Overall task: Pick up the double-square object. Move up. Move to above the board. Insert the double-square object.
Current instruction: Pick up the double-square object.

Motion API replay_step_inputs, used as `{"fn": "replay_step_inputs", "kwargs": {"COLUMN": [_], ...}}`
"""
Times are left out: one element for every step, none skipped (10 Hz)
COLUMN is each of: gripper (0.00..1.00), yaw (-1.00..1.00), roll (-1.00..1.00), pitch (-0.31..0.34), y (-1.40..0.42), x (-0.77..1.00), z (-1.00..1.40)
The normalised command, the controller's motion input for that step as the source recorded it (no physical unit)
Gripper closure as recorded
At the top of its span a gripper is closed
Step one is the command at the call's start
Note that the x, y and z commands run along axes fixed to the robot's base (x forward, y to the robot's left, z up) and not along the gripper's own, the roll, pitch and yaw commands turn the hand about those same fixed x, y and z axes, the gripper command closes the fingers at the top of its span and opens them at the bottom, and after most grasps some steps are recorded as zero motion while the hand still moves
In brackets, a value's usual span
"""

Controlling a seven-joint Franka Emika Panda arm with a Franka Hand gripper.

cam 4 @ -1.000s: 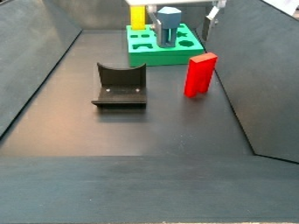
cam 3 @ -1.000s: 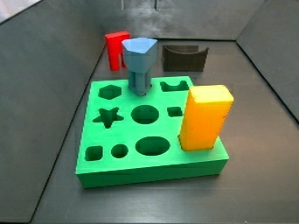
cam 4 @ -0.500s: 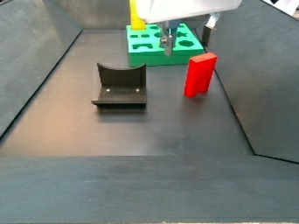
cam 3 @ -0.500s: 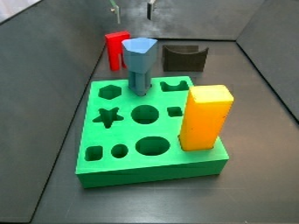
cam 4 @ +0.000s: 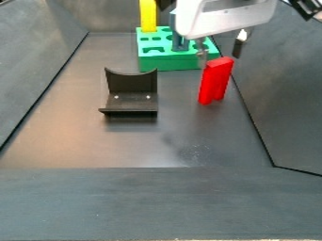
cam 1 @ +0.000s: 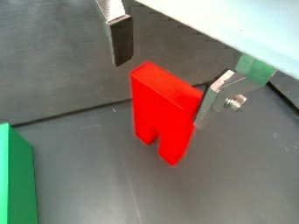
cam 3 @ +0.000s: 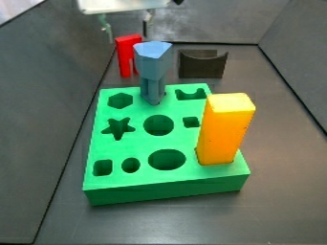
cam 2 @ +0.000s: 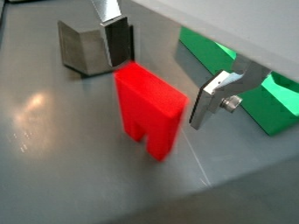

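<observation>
The double-square object (cam 3: 126,55) is a red upright block on the dark floor behind the board (cam 3: 128,177), a green slab with cut-out holes. It also shows in a side view (cam 4: 216,80) and in both wrist views (cam 1: 163,109) (cam 2: 149,109). My gripper (cam 3: 125,29) is open and hangs just over the block's top, one finger on each side, not touching. In the wrist views the fingers (cam 1: 119,39) (cam 2: 211,96) straddle the block with gaps on both sides. The gripper also shows from the side (cam 4: 221,45).
A blue-grey peg (cam 3: 153,72) and a tall orange-yellow block (cam 3: 227,124) stand in the board. The dark fixture (cam 3: 201,63) (cam 4: 128,91) sits on the floor beside the red block. Grey walls enclose the floor.
My gripper has come down from above into view and now sits with its open fingers around the top of the red block. The block has not moved.
</observation>
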Motion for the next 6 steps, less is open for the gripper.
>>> {"fn": "replay_step_inputs", "kwargs": {"gripper": [0.00,0.00,0.00,0.00,0.00,0.00], "yaw": [0.02,0.15,0.12,0.10,0.15,0.17], "roll": [0.02,0.02,0.00,0.00,0.01,0.00], "pitch": [-0.064,-0.109,-0.079,-0.047,-0.130,-0.091], "y": [0.00,0.03,0.02,0.00,0.00,0.00], "x": [0.00,0.20,0.42,0.39,0.00,0.00], "z": [-0.23,-0.42,-0.36,-0.28,-0.47,-0.30]}}
